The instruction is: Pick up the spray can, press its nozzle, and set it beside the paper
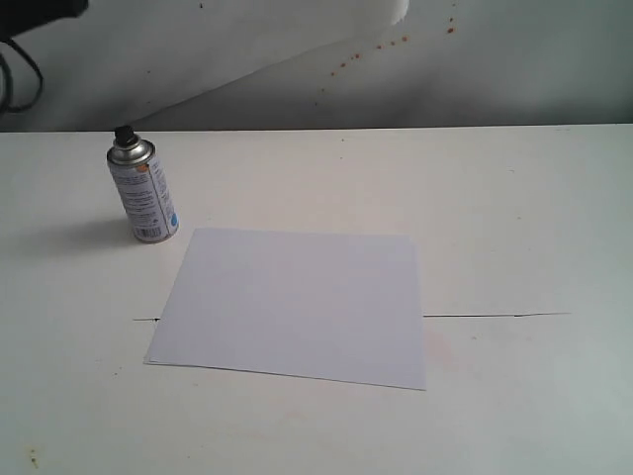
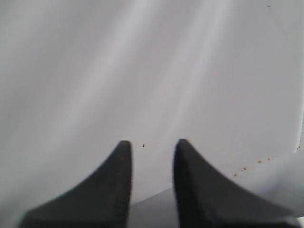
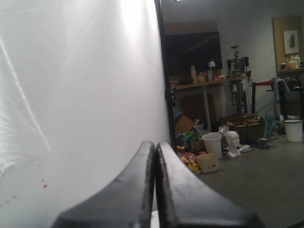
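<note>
Spray can (image 1: 144,194) stands upright near the far left corner of the white worktop (image 1: 514,208), black nozzle (image 1: 124,132) on top. It sits just off the paper's (image 1: 295,304) far left corner, apart from the sheet. The paper lies flat mid-table, nearer the front edge.

Left gripper (image 2: 152,145): fingers apart, nothing between them, facing a white backdrop. Right gripper (image 3: 156,145): fingers pressed together, empty, pointed past the backdrop into the room. Part of one arm shows at the top left corner of the exterior view.

Judgement: either the pick-up is not yet begun, or the can is already set down. If the former, the left arm must descend and straddle the can's body below the dome.
</note>
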Robot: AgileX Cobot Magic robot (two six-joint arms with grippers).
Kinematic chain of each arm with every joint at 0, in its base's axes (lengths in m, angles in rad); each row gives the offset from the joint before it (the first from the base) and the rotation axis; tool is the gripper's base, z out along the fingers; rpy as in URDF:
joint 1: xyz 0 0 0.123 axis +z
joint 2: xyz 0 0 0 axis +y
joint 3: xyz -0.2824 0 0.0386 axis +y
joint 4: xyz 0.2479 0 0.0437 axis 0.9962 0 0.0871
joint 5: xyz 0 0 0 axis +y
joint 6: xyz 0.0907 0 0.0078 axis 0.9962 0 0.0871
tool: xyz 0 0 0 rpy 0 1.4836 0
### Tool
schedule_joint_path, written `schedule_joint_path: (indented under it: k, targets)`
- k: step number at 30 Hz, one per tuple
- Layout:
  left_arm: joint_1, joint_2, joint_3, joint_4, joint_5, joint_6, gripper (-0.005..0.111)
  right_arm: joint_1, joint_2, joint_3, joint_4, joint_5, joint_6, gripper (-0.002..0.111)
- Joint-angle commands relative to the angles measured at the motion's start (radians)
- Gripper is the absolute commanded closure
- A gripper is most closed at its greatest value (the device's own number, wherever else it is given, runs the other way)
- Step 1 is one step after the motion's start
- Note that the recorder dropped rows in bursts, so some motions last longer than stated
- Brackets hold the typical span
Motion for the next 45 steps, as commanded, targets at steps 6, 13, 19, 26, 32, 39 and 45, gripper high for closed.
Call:
schedule_joint_path:
  k: [6, 13, 19, 26, 32, 39, 45]
  targets:
    - [-0.001, -0.333, -0.002, -0.005, 0.498, -0.019, 0.105, -0.007, -0.003, 0.000, 0.003, -0.003, -0.001, 0.108]
    - [-0.001, -0.502, 0.029, -0.005, 0.677, -0.019, 0.105, -0.007, -0.003, 0.000, 0.003, -0.003, -0.001, 0.108]
    - [-0.001, -0.599, 0.031, -0.003, 0.695, -0.007, 0.105, -0.007, -0.003, 0.000, 0.003, -0.003, 0.001, 0.108]
    - [-0.001, -0.683, 0.031, 0.106, 0.698, 0.004, 0.105, -0.007, -0.003, 0.000, 0.003, -0.003, 0.001, 0.108]
    - [-0.001, -0.734, 0.031, 0.213, 0.772, 0.004, 0.105, -0.007, -0.003, 0.000, 0.003, -0.003, -0.001, 0.108]
    - [-0.001, -0.743, 0.096, 0.149, 0.800, -0.019, 0.105, -0.007, -0.003, 0.000, 0.003, -0.003, -0.001, 0.108]
    - [0.112, -1.048, 0.376, 0.018, 0.796, -0.012, 0.105, -0.007, -0.003, 0.000, 0.003, -0.003, 0.001, 0.108]
